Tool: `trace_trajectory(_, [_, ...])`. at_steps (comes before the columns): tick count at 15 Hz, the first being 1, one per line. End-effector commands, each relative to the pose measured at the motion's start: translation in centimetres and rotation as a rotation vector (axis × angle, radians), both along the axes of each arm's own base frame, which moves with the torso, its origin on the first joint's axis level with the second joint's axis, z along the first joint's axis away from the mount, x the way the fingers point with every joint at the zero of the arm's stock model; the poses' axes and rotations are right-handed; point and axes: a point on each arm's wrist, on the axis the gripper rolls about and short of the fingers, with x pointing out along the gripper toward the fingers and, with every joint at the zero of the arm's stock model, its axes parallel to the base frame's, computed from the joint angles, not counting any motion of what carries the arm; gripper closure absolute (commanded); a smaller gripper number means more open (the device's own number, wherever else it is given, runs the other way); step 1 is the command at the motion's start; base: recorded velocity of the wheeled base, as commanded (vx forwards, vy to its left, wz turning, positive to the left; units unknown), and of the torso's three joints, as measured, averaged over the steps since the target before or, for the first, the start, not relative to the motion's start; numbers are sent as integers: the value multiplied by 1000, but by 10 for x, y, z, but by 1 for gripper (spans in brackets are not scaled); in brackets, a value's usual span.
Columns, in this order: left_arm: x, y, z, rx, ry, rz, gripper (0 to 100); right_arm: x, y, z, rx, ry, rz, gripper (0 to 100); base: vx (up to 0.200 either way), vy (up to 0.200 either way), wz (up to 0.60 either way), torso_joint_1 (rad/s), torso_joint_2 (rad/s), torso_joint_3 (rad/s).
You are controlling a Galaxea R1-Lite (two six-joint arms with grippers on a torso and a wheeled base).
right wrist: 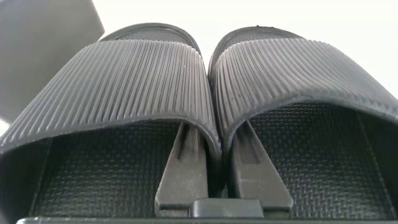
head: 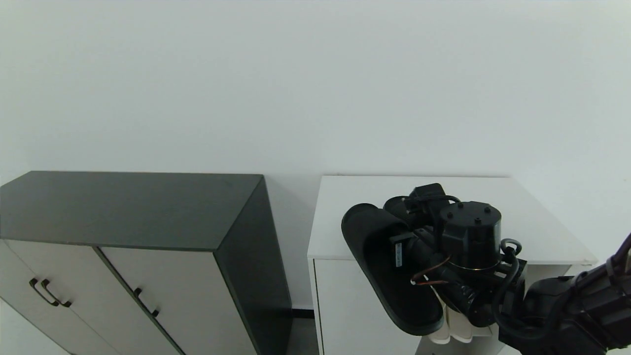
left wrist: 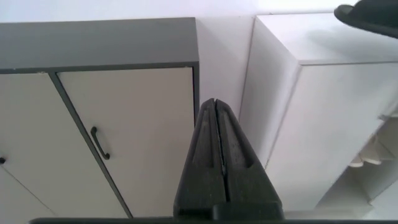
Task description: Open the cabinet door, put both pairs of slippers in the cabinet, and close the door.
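**R gripper (right wrist: 217, 167) holds a pair of black slippers (head: 389, 266) in the air at the front edge of the white cabinet (head: 355, 212); the risk is a slip or a snag.**

Its two fingers (right wrist: 183, 171) sit one inside each slipper, squeezing only the touching inner walls btw them. The pair hangs tilted, one end down, across the cab. top's front edge. Judgement: it's a thin pinch on soft ribbed straps, so a jolt or a bump vs the cab. edge could twist one slipper free & drop it. Pale slipper-like shapes (head: 451, 331) lie just below, prob. on a shelf, and lowering the black pair could knock them. L gripper (left wrist: 215, 109) is pressed together, holding nothing. It faces the dark cabinet (head: 123, 207), whose doors are closed.
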Motion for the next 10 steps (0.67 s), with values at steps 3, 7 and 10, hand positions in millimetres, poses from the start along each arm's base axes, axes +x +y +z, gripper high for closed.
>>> trace_trajectory(3, [0,0,0,0,0,0,100,0,0,-3,-7,7,-1,100,-200,0,0,-1,1,1])
trace_trajectory(7, [0,0,0,-1,0,0,100,-1,-1,-5,-14,12,-1,100,0,0,0,0,0,0])
trace_trajectory(10, [0,0,0,-1,0,0,100,0,-1,-6,-16,14,-3,100,0,0,0,0,0,0])
